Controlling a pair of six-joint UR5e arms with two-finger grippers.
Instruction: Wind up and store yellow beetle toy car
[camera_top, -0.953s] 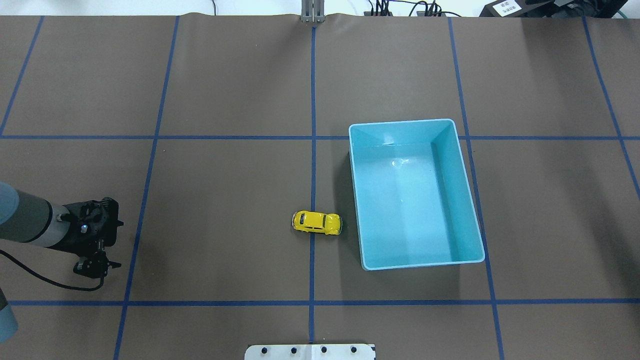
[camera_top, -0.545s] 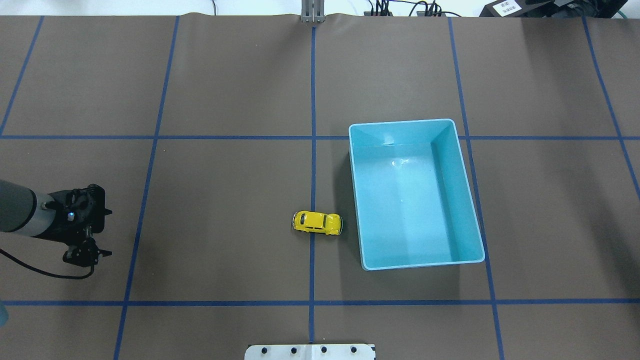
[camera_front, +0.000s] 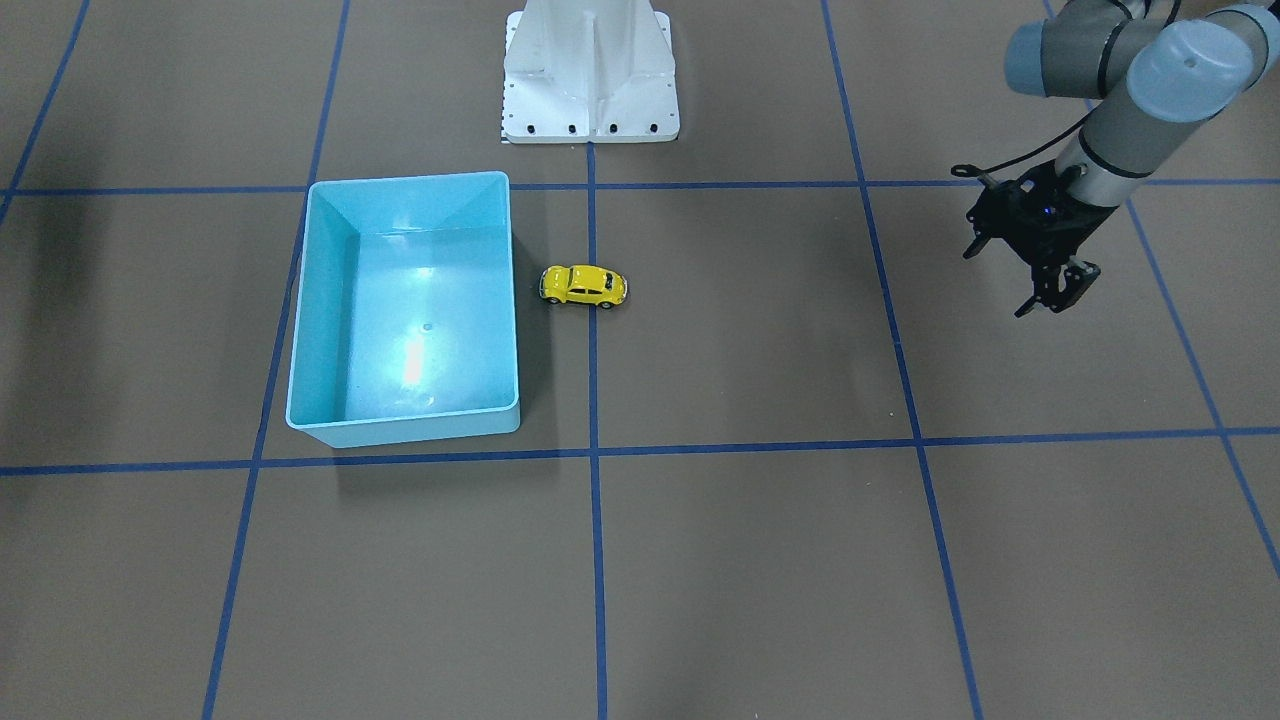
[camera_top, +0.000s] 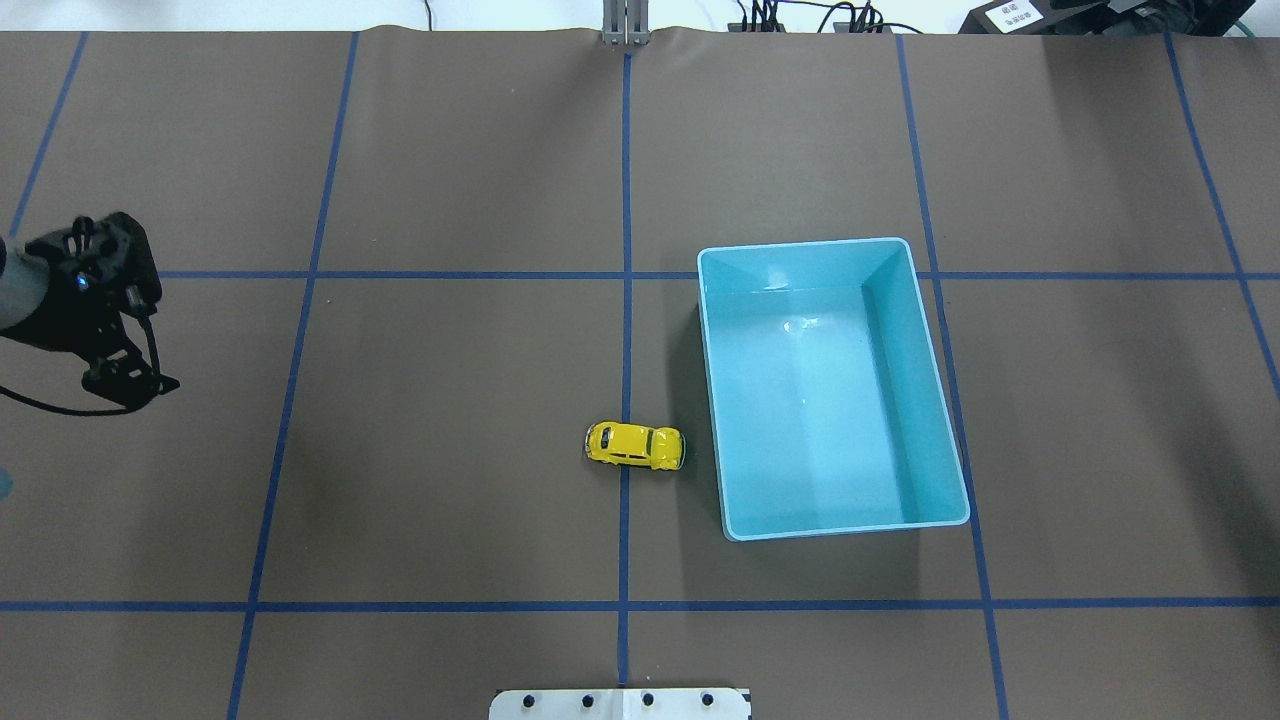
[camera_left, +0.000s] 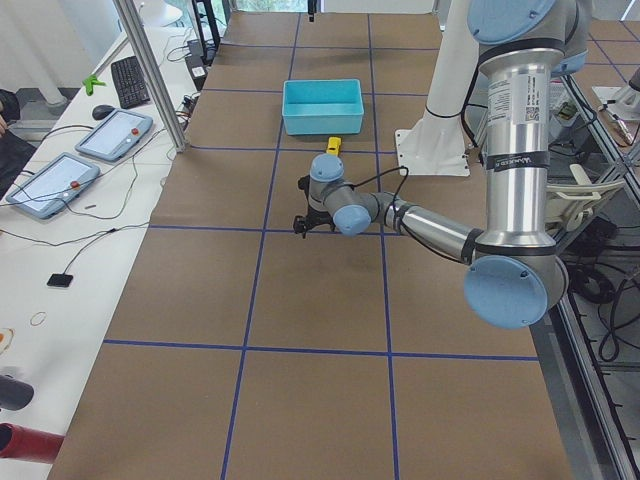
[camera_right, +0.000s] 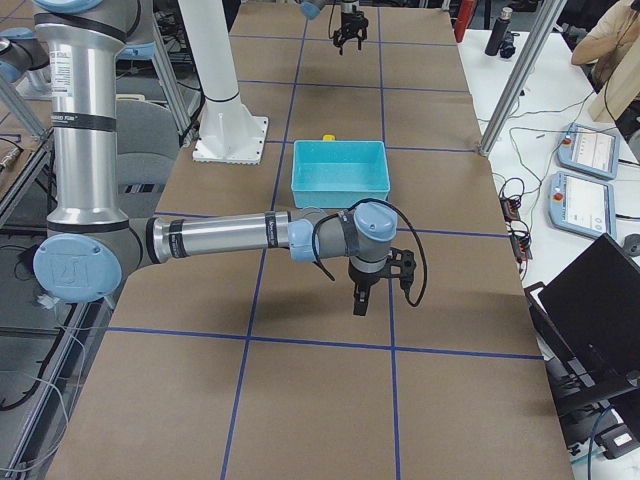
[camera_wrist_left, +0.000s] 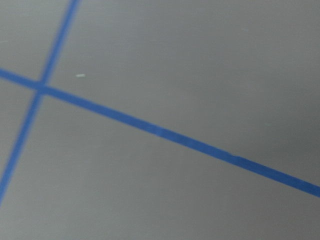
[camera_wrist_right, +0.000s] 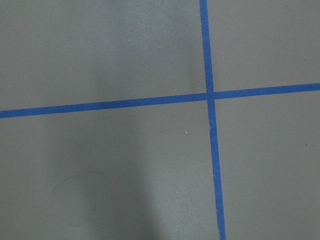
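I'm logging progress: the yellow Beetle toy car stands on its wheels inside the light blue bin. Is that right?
Not quite. The yellow Beetle toy car stands on its wheels on the table beside the light blue bin, outside it, as the overhead exterior view shows.

Brown table (camera_top: 430, 400) in front of me, blue tape lines (camera_top: 450, 275) gridding it. The yellow beetle toy car (camera_top: 634, 445) sits wheels-down across one line, just beside the light blue bin (camera_top: 800, 244).
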